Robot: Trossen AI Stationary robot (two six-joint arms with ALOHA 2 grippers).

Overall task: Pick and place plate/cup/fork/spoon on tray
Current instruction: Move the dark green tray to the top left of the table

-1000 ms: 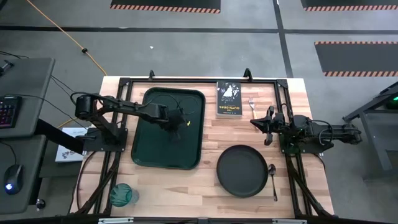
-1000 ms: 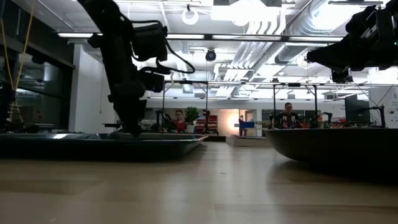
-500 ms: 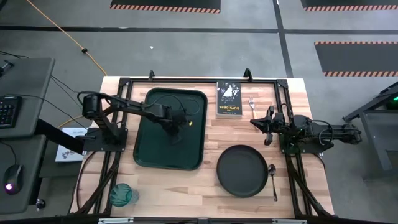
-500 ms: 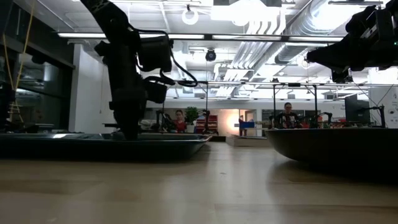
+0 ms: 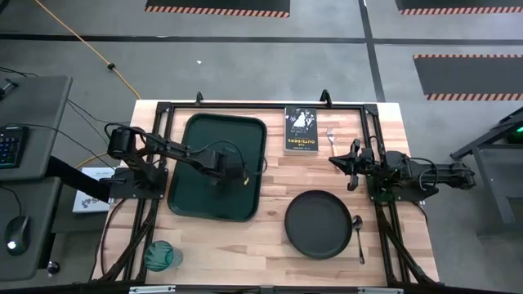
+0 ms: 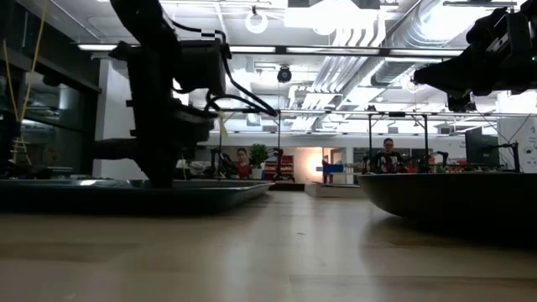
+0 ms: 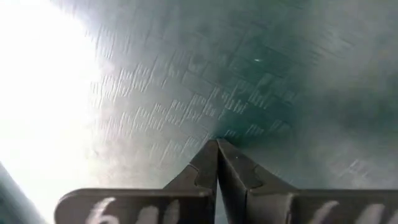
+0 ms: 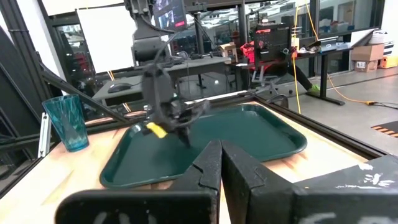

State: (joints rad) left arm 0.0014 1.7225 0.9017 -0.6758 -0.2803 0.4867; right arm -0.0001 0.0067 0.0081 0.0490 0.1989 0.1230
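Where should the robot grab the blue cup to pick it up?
Probably around its side wall, coming in level from the side. The cup stands upright on the table's near left corner, so its round wall fits between two fingers better than its thin rim.

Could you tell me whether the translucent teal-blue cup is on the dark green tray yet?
Not yet. The translucent teal-blue cup stands upright on the wooden table's near left corner, apart from the dark green rectangular tray.

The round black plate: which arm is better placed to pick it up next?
Probably the right. The right hand hangs shut just beyond the round black plate, while the left hand is shut, pressing down on the dark green rectangular tray, farther away.
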